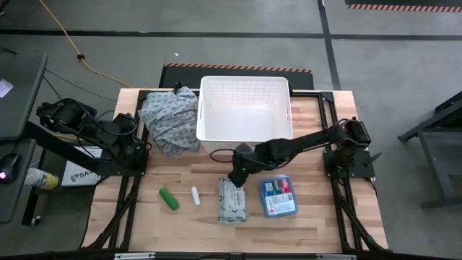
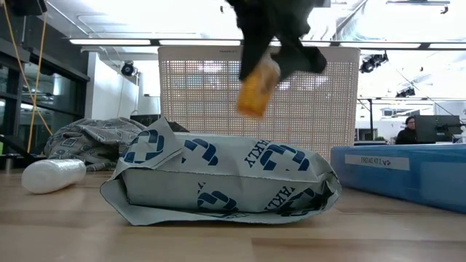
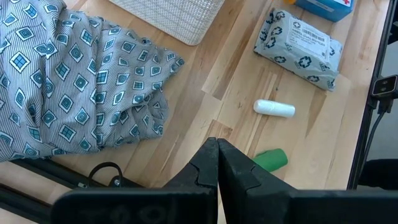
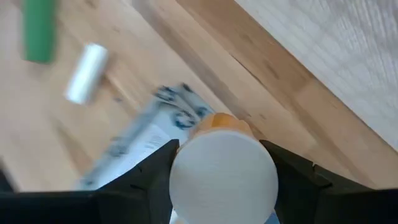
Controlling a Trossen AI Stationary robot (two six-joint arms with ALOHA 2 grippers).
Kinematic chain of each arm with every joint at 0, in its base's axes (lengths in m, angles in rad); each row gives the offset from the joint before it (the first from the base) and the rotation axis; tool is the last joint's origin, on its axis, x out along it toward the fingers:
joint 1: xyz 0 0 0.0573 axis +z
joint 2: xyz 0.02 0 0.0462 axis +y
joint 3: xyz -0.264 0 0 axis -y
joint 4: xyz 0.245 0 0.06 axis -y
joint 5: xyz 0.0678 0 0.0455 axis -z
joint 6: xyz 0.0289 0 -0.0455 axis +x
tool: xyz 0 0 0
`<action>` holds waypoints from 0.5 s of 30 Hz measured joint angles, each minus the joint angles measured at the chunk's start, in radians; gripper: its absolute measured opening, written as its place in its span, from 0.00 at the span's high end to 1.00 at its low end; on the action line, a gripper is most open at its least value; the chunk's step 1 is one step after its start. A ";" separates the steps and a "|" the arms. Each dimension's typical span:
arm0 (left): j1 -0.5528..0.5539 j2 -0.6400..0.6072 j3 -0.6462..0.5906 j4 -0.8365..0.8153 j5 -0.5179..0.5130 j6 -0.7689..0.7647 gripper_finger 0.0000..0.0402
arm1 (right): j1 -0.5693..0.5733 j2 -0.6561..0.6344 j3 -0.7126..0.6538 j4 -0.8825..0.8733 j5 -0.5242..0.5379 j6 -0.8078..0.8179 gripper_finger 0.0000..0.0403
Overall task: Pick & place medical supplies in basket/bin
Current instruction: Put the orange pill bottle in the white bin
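My right gripper (image 1: 236, 175) hangs over the table's middle, just above the wipes pack (image 1: 232, 200), shut on the orange white-capped bottle (image 2: 258, 89). The white basket (image 1: 245, 107) stands behind it at the far side. On the table lie the green tube (image 1: 168, 198), the white tube (image 1: 195, 195), the grey-white wipes pack (image 2: 222, 180) and the blue box (image 1: 279, 196). My left gripper (image 3: 217, 163) waits shut at the left edge near the patterned cloth. My right gripper pinches the orange bottle between its two fingers, one on each side of the white cap (image 4: 224, 174). The fingers (image 2: 306, 58) come from above. The bottle is lifted clear of the table and hangs tilted below the fingers, its orange body (image 2: 256, 94) lowest.
A grey patterned cloth heap (image 1: 170, 119) lies left of the basket. Bare wood lies along the near edge. Black frame rails run along both sides of the table.
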 joint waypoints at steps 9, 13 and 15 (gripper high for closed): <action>0.000 0.000 0.000 0.000 0.000 0.000 0.90 | 0.000 0.000 0.260 -0.133 -0.006 -0.083 0.49; 0.000 0.000 0.000 0.000 0.000 0.000 0.90 | 0.000 0.000 0.380 -0.207 0.000 -0.117 0.50; 0.000 0.000 0.000 0.000 0.000 0.000 0.90 | -0.003 0.000 0.435 -0.246 0.001 -0.134 0.51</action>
